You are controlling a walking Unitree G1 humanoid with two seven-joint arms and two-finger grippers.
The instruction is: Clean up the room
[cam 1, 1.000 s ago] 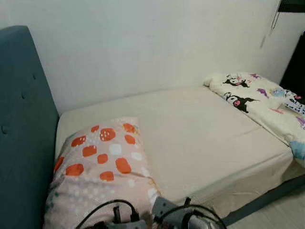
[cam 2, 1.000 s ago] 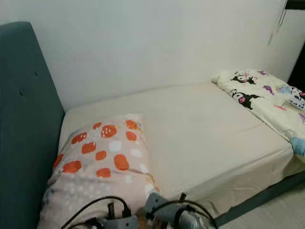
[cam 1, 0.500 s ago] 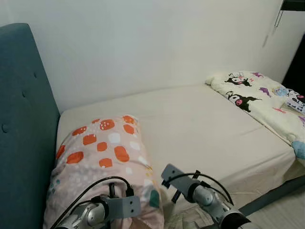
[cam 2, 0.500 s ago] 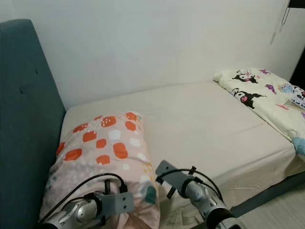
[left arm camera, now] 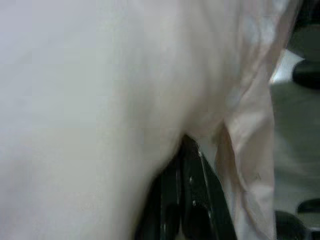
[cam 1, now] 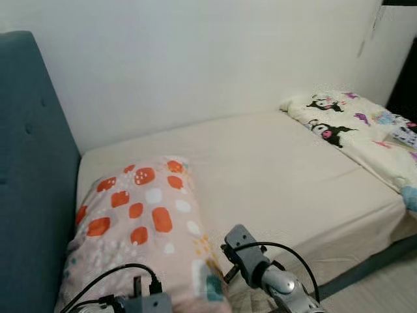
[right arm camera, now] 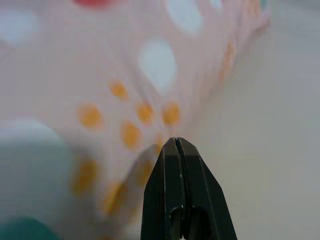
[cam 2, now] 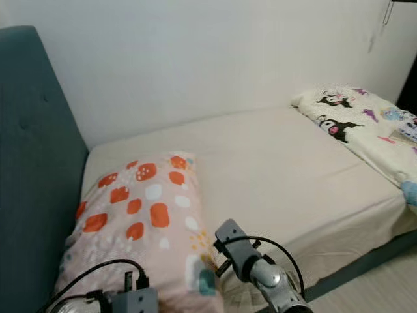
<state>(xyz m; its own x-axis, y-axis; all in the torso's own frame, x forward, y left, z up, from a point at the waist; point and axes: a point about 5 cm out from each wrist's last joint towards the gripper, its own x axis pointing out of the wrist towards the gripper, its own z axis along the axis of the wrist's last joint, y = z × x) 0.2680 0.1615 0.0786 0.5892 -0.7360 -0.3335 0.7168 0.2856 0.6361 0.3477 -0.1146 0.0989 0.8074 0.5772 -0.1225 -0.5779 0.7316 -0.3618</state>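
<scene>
Both claws are working the near edge of the pillow at the head of the bed.

The right claw (right arm camera: 176,145) is sitting with its fingers pressed together at the pillow's (cam 1: 140,225) dotted corner, the bed sheet (cam 1: 280,182) lying just beside it; whether cloth is pinched between them is unclear. The left claw (left arm camera: 182,165) is burrowing under a fold of the pale pillowcase, clenched, apparently gripping it. The pillow is lying ahead of both claws, against the teal headboard (cam 1: 29,182). The step seems to be straightening the pillow; next calls for lifting both corners together and squaring it to the headboard.
</scene>
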